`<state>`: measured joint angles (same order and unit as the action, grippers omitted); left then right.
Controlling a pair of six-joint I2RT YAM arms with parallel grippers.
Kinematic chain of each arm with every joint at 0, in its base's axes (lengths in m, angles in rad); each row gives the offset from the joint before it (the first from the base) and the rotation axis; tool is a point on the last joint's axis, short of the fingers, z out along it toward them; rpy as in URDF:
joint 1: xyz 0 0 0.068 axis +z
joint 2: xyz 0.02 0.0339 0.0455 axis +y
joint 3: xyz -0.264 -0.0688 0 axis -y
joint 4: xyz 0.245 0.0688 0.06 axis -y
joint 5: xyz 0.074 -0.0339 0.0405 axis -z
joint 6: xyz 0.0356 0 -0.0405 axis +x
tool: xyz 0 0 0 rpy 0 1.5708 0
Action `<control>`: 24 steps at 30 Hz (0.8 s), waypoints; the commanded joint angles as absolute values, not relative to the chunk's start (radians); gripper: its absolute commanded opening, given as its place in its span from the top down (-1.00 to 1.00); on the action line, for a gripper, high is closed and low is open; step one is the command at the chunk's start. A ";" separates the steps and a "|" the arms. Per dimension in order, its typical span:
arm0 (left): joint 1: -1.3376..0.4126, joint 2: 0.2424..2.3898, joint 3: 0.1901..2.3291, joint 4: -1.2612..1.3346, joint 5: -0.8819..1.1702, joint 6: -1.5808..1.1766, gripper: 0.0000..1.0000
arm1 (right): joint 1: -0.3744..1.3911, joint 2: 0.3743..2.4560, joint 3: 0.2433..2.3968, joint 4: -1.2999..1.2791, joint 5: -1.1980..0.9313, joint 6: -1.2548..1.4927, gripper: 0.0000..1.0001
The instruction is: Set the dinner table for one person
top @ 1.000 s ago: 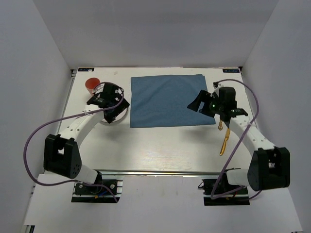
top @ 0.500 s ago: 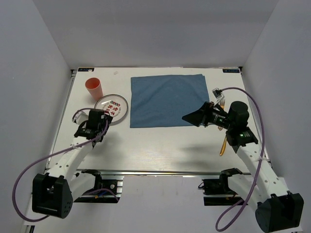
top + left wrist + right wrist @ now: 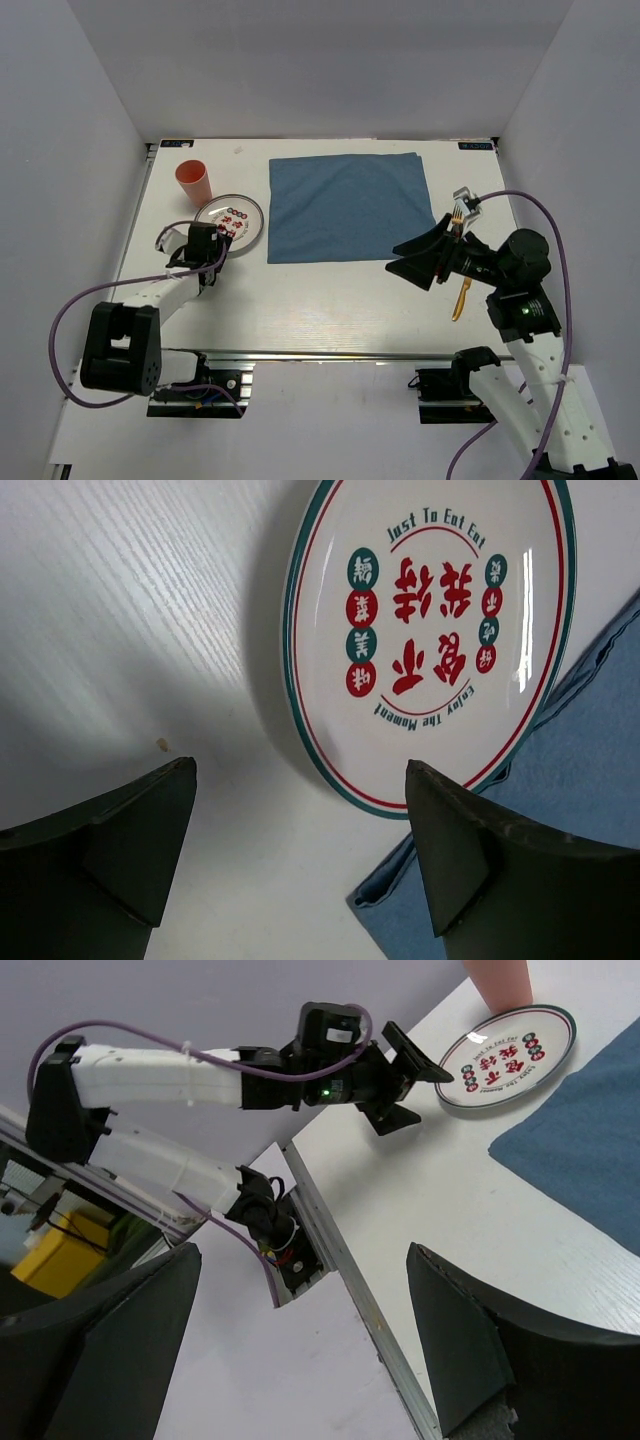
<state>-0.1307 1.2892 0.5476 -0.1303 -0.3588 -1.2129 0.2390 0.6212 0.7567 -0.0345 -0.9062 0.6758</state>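
left fingers (image 3: 120, 860) & right fingers (image 3: 480, 1360) both wide open, nothing held. white surface (image 3: 330, 300) lies under everything, plate (image 3: 430, 640) on its left side by the cloth (image 3: 345, 205). left ones sit low at the plate rim: if you push fwd w/o getting under it, plate prob skids onto cloth.

back wall (image 3: 320, 60): plain pale grey panel standing along the far edge of the table.
left wall (image 3: 60, 150): same pale grey, meeting the back wall at the far left corner.
right wall (image 3: 590, 120): same grey, closing the far right corner.
dinner table (image 3: 330, 300): large white top with fine wood grain, filling the space between the walls.
metal rail (image 3: 330, 355): silver, along the table's near edge.
white panel (image 3: 330, 420): flat, on the near side of the rail.
yellow object (image 3: 40, 1250): blurred, beyond the table's near left edge.
light: soft and even from above, faint shadows, mild sheen on the tabletop.
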 commanded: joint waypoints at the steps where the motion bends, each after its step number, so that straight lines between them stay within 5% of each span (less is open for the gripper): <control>1: -0.120 1.319 0.558 -0.038 -0.354 -1.203 -0.88 | 0.244 0.589 0.801 -0.081 -0.936 0.653 -0.79; 7: -0.110 1.417 0.578 -0.017 -0.376 -1.198 -0.67 | 0.242 0.600 0.787 -0.094 -0.913 0.646 -0.78; 19: -0.101 1.540 0.558 0.021 -0.365 -1.224 0.11 | 0.241 0.592 0.764 -0.109 -0.851 0.644 -0.74; 24: -0.101 1.571 0.557 0.006 -0.354 -1.246 0.63 | 0.239 0.580 0.770 -0.130 -0.828 0.638 -0.74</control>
